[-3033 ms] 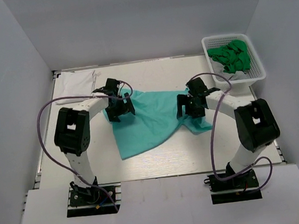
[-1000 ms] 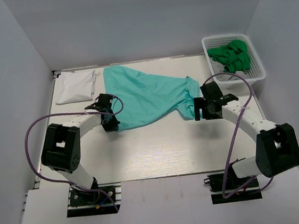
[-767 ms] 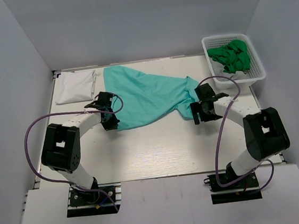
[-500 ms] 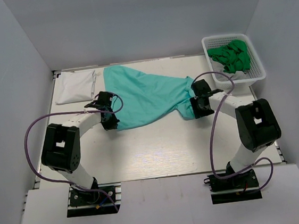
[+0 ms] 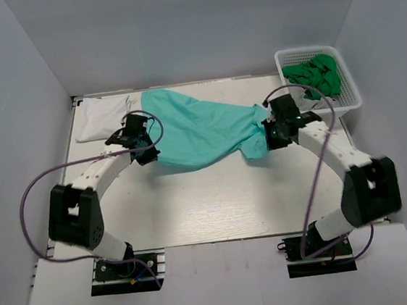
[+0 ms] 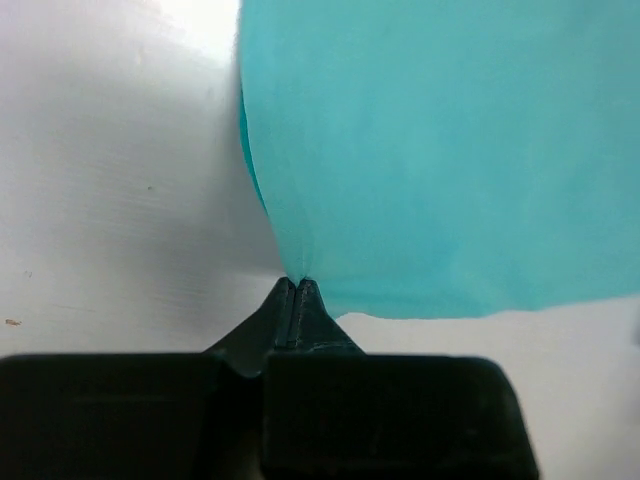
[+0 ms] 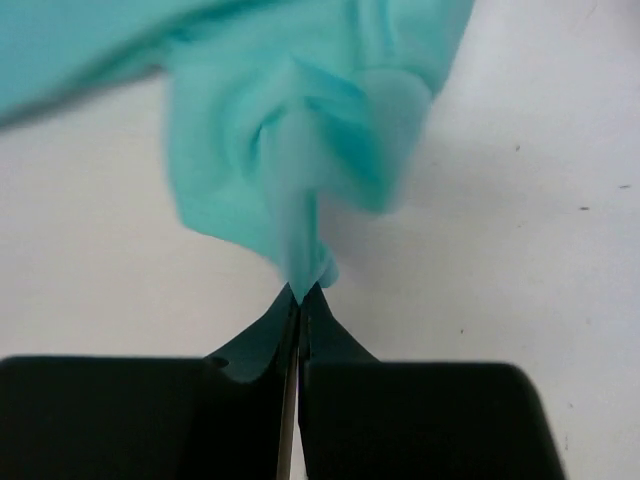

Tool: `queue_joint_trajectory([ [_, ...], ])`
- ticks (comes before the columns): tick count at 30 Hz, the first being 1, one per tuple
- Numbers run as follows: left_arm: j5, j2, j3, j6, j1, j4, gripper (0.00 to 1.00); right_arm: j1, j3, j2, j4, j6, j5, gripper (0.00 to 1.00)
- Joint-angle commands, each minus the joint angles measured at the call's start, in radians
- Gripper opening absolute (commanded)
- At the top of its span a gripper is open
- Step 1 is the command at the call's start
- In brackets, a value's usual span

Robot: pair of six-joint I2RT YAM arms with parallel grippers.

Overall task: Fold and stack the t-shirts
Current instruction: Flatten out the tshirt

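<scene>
A light teal t-shirt lies spread across the far half of the table, stretched between both arms. My left gripper is shut on its near left edge; in the left wrist view the cloth runs pinched into the closed tips. My right gripper is shut on a bunched fold at the shirt's right end, and the right wrist view shows that fold rising from the closed tips. A folded white t-shirt rests at the far left. Bright green t-shirts fill the basket.
A white mesh basket stands at the far right corner, just beyond the right arm. Bare white tabletop stretches between the shirt and the arm bases. Grey walls close in the table on three sides.
The right gripper moved in onto the shirt's right end and shut on it. The left gripper, now shut on the shirt, rose, and the cloth's near edge lifted with it.
</scene>
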Motion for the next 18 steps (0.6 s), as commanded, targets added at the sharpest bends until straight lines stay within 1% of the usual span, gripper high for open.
queue_joint_trajectory([
  [1,0.037,-0.191,0.079,0.009,-0.001,0.016,0.0,-0.01,0.147,-0.204,-0.066,0.056,-0.113,0.0],
  [2,0.037,-0.248,0.103,0.018,-0.001,0.016,0.0,-0.016,0.166,-0.259,-0.068,0.07,-0.113,0.0],
  [4,0.005,-0.293,0.165,0.018,-0.001,0.016,0.0,-0.019,0.209,-0.276,-0.106,0.088,-0.109,0.0],
  [5,0.005,-0.31,0.188,0.018,-0.001,0.001,0.0,-0.027,0.282,-0.284,-0.115,0.096,-0.106,0.0],
  [6,-0.034,-0.333,0.212,0.018,-0.001,-0.025,0.0,-0.028,0.308,-0.293,-0.129,0.108,-0.095,0.0],
  [7,-0.056,-0.333,0.272,0.018,-0.001,-0.042,0.0,-0.035,0.381,-0.298,-0.162,0.128,-0.066,0.0],
  [12,-0.179,-0.353,0.459,0.041,-0.001,-0.11,0.0,-0.062,0.563,-0.324,-0.196,0.176,0.083,0.0],
  [14,-0.214,-0.362,0.505,0.041,-0.001,-0.136,0.0,-0.067,0.621,-0.344,-0.192,0.185,0.156,0.0],
  [16,-0.214,-0.362,0.579,0.062,-0.001,-0.159,0.0,-0.067,0.649,-0.37,-0.192,0.179,0.178,0.0],
  [18,-0.214,-0.386,0.64,0.088,-0.001,-0.159,0.0,-0.065,0.71,-0.387,-0.196,0.16,0.18,0.0],
])
